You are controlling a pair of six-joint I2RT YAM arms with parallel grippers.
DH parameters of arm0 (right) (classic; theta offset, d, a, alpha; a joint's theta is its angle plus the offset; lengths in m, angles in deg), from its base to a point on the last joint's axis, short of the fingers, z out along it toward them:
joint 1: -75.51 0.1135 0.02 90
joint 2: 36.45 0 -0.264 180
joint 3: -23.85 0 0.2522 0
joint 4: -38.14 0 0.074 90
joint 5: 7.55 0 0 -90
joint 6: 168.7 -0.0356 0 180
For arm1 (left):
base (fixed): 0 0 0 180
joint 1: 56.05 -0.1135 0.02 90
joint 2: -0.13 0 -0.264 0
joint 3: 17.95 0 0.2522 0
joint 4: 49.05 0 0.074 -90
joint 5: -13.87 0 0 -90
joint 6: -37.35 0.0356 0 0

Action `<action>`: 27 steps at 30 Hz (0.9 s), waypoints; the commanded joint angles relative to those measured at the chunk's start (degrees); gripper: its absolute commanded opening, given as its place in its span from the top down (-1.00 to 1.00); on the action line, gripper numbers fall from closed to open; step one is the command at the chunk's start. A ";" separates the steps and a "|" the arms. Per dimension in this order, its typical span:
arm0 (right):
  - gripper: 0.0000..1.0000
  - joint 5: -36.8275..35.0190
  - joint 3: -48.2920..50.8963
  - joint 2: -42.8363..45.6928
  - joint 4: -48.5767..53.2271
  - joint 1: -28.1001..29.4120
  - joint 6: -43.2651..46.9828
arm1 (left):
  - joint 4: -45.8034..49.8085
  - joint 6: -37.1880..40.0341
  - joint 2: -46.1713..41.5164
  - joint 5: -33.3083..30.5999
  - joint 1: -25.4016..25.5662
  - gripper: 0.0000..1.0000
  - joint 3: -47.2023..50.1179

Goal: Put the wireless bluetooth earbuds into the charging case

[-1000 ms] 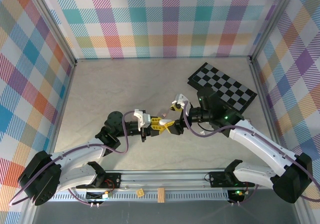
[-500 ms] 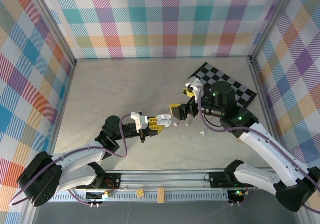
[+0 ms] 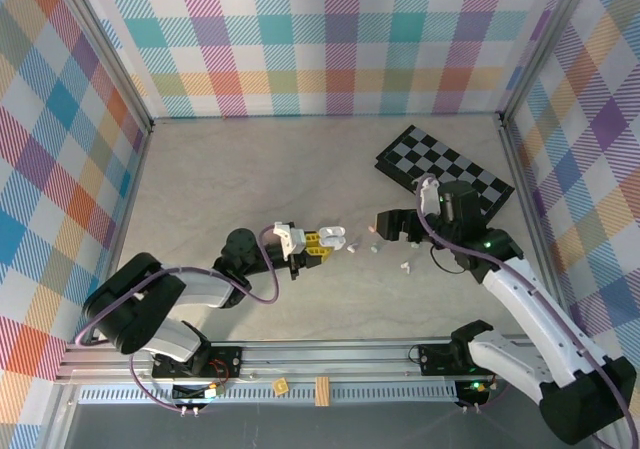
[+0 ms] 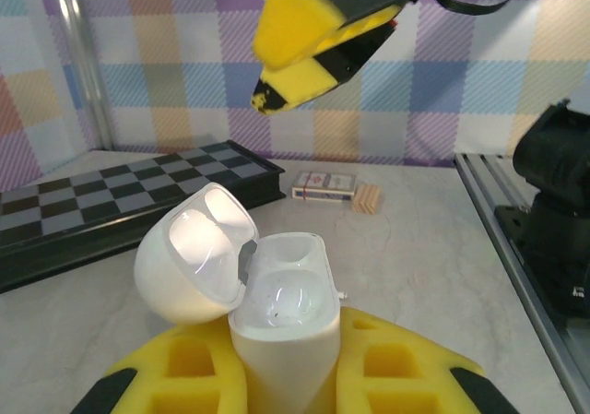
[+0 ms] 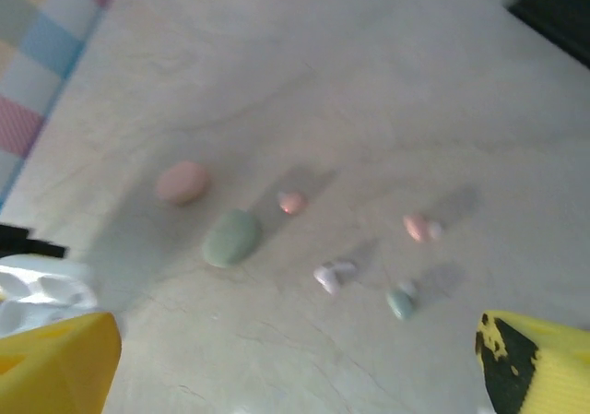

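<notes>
- Earbuds (image 5: 328, 274) lie loose on the pale table (image 3: 250, 169), near its middle.
- Chessboard (image 3: 445, 169) sits at the far right.
- Right gripper (image 5: 300, 331) hangs above the buds, jaws spread wide, holding nothing.
- Left gripper (image 3: 326, 239) is clamped on the white charging case (image 4: 281, 303), whose lid is flipped up.
- Small pink oval thing and small green one (image 5: 230, 237) lie side by side.
- Buds look like four, in pink, white and mint, but blur makes the count unsure.
</notes>
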 commanded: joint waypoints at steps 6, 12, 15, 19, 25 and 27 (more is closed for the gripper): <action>-0.74 5.65 -0.79 -14.27 9.29 -6.75 -0.94 | -5.95 7.17 2.62 4.59 -0.23 0.96 -2.19; -0.42 3.20 -1.14 -23.57 9.26 -7.15 0.54 | -6.26 8.06 5.11 6.39 -0.19 0.96 -3.68; -0.42 3.01 -0.26 -26.26 8.00 -7.12 0.88 | -6.21 7.66 4.70 6.40 -0.19 0.97 -3.57; -0.43 3.47 1.01 -29.64 5.49 -7.10 0.95 | -6.21 6.41 4.02 6.41 0.13 0.97 -3.45; -0.44 5.31 2.92 -31.37 2.24 -7.19 0.30 | -6.13 3.82 1.42 4.63 0.78 0.97 -1.68; -0.44 5.45 3.38 -31.23 1.69 -7.19 -0.11 | -6.13 3.14 0.23 3.77 0.86 0.97 -0.96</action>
